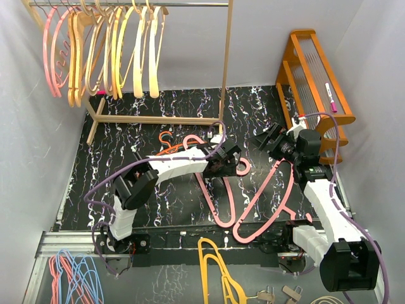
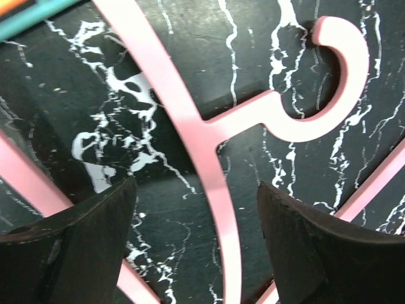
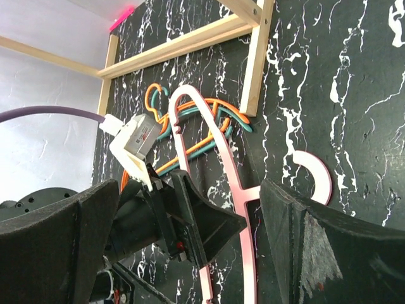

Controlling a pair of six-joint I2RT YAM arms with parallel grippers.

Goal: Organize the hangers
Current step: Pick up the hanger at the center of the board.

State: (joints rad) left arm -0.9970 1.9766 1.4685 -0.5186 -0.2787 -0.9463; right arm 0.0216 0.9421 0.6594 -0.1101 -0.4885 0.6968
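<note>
Roughly ten hangers (image 1: 137, 60) hang on the wooden rack (image 1: 158, 119), far left. On the black counter (image 1: 120, 142) a pink hanger (image 2: 215, 164) lies flat, long axis running far to near, hook pointing to the robot's right. The left pincer (image 2: 196, 202) straddles its bar, released; the right pincer (image 3: 190, 190) hovers released too, jaws wide.

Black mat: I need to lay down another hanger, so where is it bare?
Bare on the left, between the wooden rack's base and the left arm; between the rack's post and the orange shelf. Crowded mid-mat: pink hangers and the right arm.
</note>
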